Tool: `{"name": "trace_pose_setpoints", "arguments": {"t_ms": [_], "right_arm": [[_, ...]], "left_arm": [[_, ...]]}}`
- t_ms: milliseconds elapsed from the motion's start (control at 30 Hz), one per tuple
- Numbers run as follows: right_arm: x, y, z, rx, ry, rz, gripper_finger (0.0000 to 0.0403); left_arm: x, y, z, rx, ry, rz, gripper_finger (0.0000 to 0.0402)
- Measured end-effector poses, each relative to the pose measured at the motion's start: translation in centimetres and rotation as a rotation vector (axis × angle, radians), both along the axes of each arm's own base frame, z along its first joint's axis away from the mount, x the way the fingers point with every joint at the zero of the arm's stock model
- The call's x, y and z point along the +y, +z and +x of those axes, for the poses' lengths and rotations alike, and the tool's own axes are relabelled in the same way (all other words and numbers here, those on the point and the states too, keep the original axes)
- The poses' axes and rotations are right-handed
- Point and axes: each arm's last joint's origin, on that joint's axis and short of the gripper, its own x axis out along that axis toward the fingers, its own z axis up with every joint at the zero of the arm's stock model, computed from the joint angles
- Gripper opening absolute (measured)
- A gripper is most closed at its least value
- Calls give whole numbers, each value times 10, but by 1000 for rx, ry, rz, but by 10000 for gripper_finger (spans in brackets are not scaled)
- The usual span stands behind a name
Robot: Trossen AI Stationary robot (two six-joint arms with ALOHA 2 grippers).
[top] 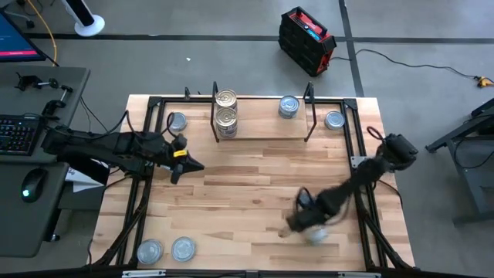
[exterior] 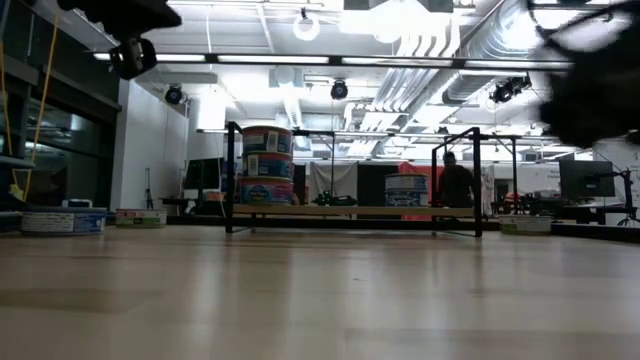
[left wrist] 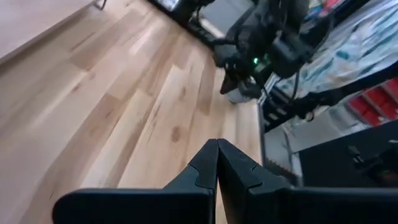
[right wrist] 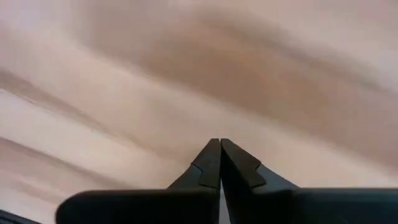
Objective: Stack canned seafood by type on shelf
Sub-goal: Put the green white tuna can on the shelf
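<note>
The shelf stands at the table's far side. On it are two stacks of gold tins, one behind the other, and a stack of two silver-blue tins. My right gripper is shut, pointing down at the near right of the table. Its wrist view shows only bare wood past the fingertips. A silver tin lies on the table right beside it. My left gripper hovers shut over the table's left half and holds nothing. My right gripper stands shut right beside the silver tin at the near right. Whether its fingers touch the tin I cannot tell; nothing shows between them in the wrist view.
Loose tins lie on the table: one left of the shelf, one right of it, and two at the near left corner. A black frame borders the table. Bare wood fills the middle.
</note>
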Motion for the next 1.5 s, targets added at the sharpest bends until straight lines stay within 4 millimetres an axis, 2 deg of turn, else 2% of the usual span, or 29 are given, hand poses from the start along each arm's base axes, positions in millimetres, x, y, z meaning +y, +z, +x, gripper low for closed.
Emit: {"name": "trace_pose_setpoints", "arguments": {"t_ms": [200, 300, 433, 567, 700, 867, 967, 1067, 1167, 1267, 1367, 1500], "right_arm": [[-47, -20, 61, -236, 43, -9, 0], [-70, -20, 89, -382, 93, -50, 0], [-99, 9, 117, -536, 212, -167, 0], [-110, 45, 132, -594, 318, -212, 0], [-105, 86, 132, -565, 343, -183, 0], [-74, 128, 116, -426, 454, -85, 6], [-55, 150, 104, -385, 487, -33, 35], [-32, 160, 91, -339, 475, 0, 88], [-10, 154, 79, -281, 412, 33, 160], [2, 136, 71, -206, 338, 9, 236], [-3, 116, 70, -146, 278, -29, 298], [-23, 94, 70, -66, 219, -89, 338]], "left_arm": [[1, -4, -2, 50, 42, -7, 1], [1, -4, -2, 51, 44, -10, 1], [2, -4, -2, 45, 63, 16, 1], [4, -4, -1, 38, 97, 71, 1], [5, -3, -1, 29, 102, 116, 1], [10, -1, 0, 3, 113, 161, 1], [13, -1, 0, 5, 133, 161, 1], [15, -1, 1, 6, 145, 161, 1], [17, -1, 1, 6, 152, 163, 1], [18, -1, 1, 6, 150, 185, 1], [20, -1, 1, 6, 148, 212, 1], [22, -1, 1, 4, 155, 223, 1]]}}
